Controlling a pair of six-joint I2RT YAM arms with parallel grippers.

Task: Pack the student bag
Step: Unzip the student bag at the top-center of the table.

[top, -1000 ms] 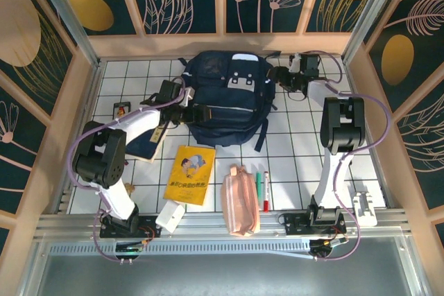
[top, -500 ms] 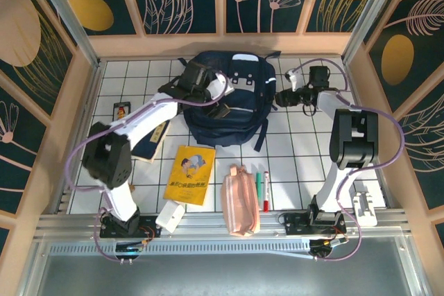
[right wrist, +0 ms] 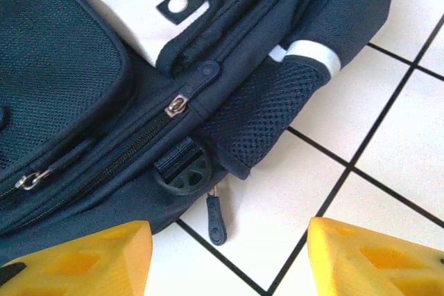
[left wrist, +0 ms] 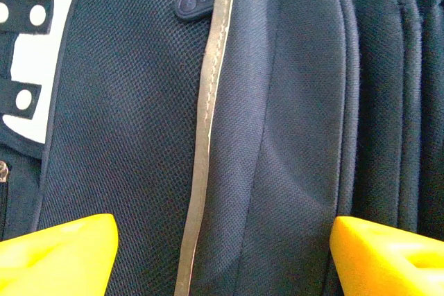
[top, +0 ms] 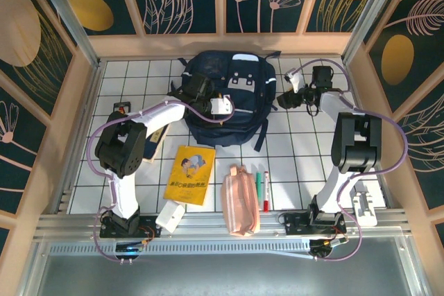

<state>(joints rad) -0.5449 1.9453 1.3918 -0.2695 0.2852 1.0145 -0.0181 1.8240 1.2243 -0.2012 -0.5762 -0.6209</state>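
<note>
The student bag (top: 229, 95), a large navy-blue backpack, lies flat at the back middle of the tiled table. My left gripper (top: 216, 104) hovers over its front. In the left wrist view the yellow fingers (left wrist: 59, 254) stand wide apart, open, above the navy fabric and the pale piping stripe (left wrist: 208, 123). My right gripper (top: 283, 100) sits at the bag's right side. Its yellow fingers (right wrist: 76, 258) are open, on either side of a dark zipper pull (right wrist: 217, 218) that lies on the white tile below a round black buckle (right wrist: 182, 168).
In front of the bag lie a yellow book (top: 190, 175), a pink pencil pouch (top: 240, 199), a green marker (top: 258, 186) and a red marker (top: 265, 190). A dark notebook (top: 149, 140) lies under the left arm. A white block (top: 170, 216) rests near the left base.
The left arm swung from the bag's left side onto its front. The right gripper came down from the bag's top right corner to its right side.
</note>
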